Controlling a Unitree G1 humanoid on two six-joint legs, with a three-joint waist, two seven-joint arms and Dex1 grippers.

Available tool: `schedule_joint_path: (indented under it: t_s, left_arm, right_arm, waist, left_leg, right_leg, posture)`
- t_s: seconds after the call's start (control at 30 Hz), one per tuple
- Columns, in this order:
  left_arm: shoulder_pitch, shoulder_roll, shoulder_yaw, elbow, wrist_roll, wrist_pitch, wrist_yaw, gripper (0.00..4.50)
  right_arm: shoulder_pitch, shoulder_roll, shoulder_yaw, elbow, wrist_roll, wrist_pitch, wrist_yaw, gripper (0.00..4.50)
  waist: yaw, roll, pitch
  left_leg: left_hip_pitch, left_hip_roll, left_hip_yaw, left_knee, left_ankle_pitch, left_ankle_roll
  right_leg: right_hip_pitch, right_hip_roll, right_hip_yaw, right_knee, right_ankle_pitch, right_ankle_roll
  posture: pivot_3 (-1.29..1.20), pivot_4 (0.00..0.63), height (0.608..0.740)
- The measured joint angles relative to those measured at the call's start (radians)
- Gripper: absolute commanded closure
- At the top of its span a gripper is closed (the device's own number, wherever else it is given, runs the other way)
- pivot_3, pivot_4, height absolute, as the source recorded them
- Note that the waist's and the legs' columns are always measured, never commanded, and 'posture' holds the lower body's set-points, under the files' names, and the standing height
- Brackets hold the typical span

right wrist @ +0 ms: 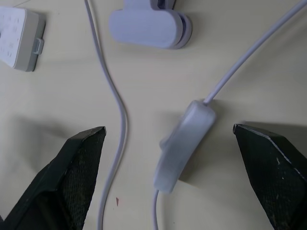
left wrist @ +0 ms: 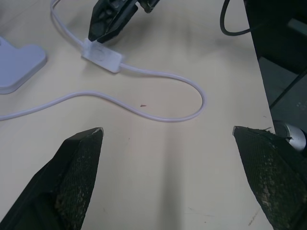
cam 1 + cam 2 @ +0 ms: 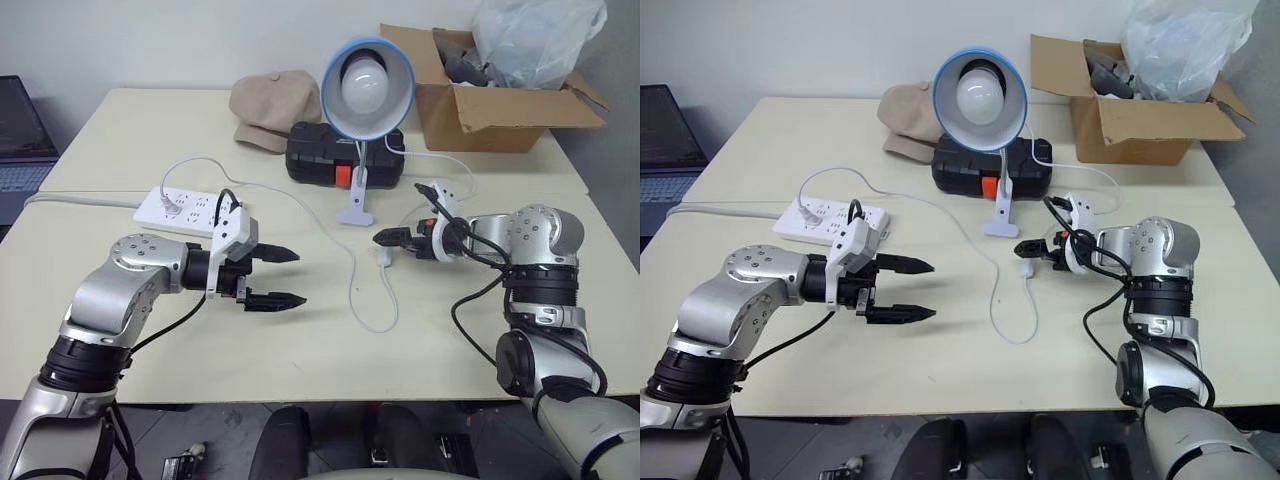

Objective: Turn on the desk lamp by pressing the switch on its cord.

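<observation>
The right hand (image 3: 385,239) hovers spread just over the switch (image 1: 184,143), which lies on the worktop (image 3: 300,350) below the lamp's base (bulb unlit). Next, I judge, the fingers close on it and squeeze. The left hand (image 3: 285,277) waits spread, empty.

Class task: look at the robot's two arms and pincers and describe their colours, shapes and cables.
Both arms are silver-grey metal with rounded joint housings and black bands. Loose black cables loop along each. The left pincer has two black pointed fingers on a white block; the right pincer also has black pointed fingers, with a white part at the wrist.
</observation>
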Motion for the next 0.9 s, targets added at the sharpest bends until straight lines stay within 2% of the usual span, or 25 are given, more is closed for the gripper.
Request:
schedule_joint_path:
  t_s: [0.27,0.37,0.83,0.9]
  left_arm:
    - [0.018,-0.005,0.000,0.003,0.003,-0.014,0.000,0.00]
    - [0.022,-0.008,0.000,0.003,0.006,-0.016,0.000,0.00]
    - [0.027,-0.012,0.000,0.021,0.015,-0.032,0.000,0.00]
    - [0.027,-0.014,0.000,0.021,0.015,-0.032,0.001,0.00]
  right_arm:
    - [-0.040,-0.001,0.023,0.100,-0.026,-0.062,0.032,0.04]
    - [-0.051,-0.006,0.038,0.125,-0.034,-0.076,0.050,0.50]
    - [-0.079,0.009,0.058,0.197,-0.050,-0.110,0.084,3.90]
    - [-0.082,0.008,0.059,0.200,-0.049,-0.115,0.097,4.12]
  waist:
    - [-0.013,0.000,0.000]
    - [-0.015,0.000,0.000]
    - [-0.015,0.000,0.000]
    - [-0.015,0.000,0.000]
  left_leg:
    - [0.000,0.000,0.001,0.000,0.000,0.000]
    - [0.000,0.000,0.001,0.000,0.000,0.000]
    - [0.000,0.000,0.003,0.000,0.000,0.000]
    - [0.000,0.000,0.003,0.000,0.000,0.000]
  right_leg:
    - [0.000,0.000,0.001,-0.001,0.000,0.000]
    - [0.000,0.000,0.002,0.000,0.000,0.000]
    - [-0.001,0.000,0.003,0.000,0.000,0.000]
    - [-0.001,0.000,0.003,0.000,0.000,0.000]
  posture:
    - [0.00,0.150,0.740]
    - [0.00,0.150,0.740]
    - [0.00,0.150,0.740]
    - [0.00,0.150,0.740]
